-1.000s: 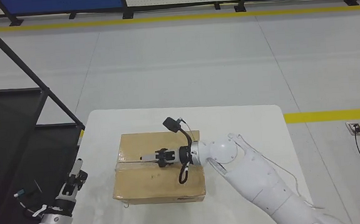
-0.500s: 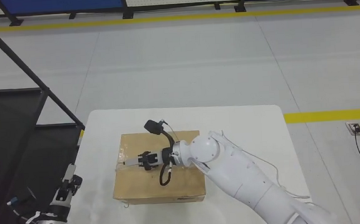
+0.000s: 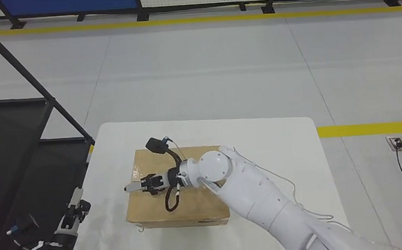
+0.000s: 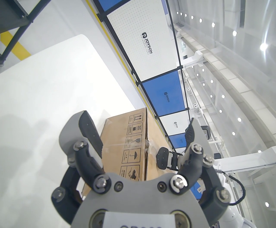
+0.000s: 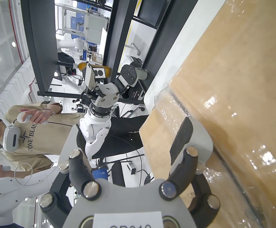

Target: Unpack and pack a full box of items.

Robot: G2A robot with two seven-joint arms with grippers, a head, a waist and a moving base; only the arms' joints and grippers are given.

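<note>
Box (image 3: 147, 207) is sitting closed and taped on the worktop (image 3: 274, 162). The right hand (image 3: 132, 187), fingers apart, is lying along the tape (image 5: 172, 103) at the box's end. The left hand (image 3: 77, 207) is hanging wide open, farther off.

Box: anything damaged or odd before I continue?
Nothing damaged. The cardboard box is shut; only the clear tape is crinkled and lifting at the box edge beside the right gripper.
</note>
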